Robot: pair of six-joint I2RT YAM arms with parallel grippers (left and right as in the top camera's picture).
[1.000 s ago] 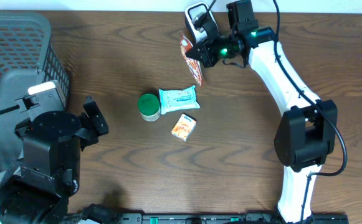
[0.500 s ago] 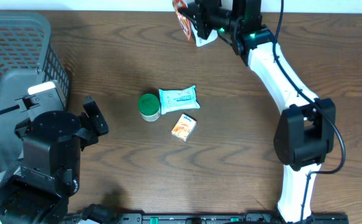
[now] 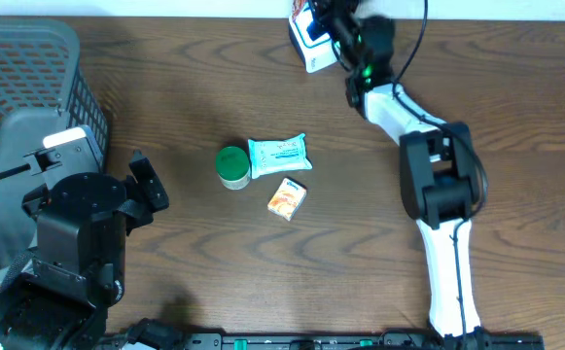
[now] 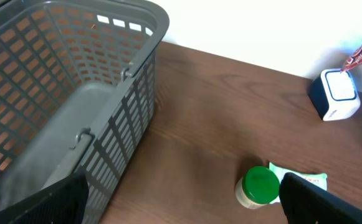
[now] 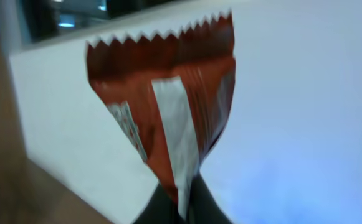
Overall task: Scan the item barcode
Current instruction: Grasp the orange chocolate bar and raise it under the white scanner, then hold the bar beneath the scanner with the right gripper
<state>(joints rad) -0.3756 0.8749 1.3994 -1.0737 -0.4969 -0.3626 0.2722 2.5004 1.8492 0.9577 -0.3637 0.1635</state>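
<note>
Red snack packet [image 5: 168,124] pinched in my right end effector [image 5: 181,208], beside the barcode scanner [image 3: 308,29]. My left end effector [image 4: 187,205] gapes wide by the grey basket [image 3: 29,68]; green-lidded jar [image 3: 231,165], wipes pack [image 3: 280,154] and orange carton [image 3: 287,198] cluster on the tabletop [image 3: 185,78].

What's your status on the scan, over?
Right gripper shut on red packet, raised by the scanner at the far edge. Left gripper open, idle near basket. Green-lidded jar, wipes, box mid-table, out of the way.

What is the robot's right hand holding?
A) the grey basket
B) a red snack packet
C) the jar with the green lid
B: the right gripper is pinched shut on the bottom of the red snack packet in the right wrist view.
</note>
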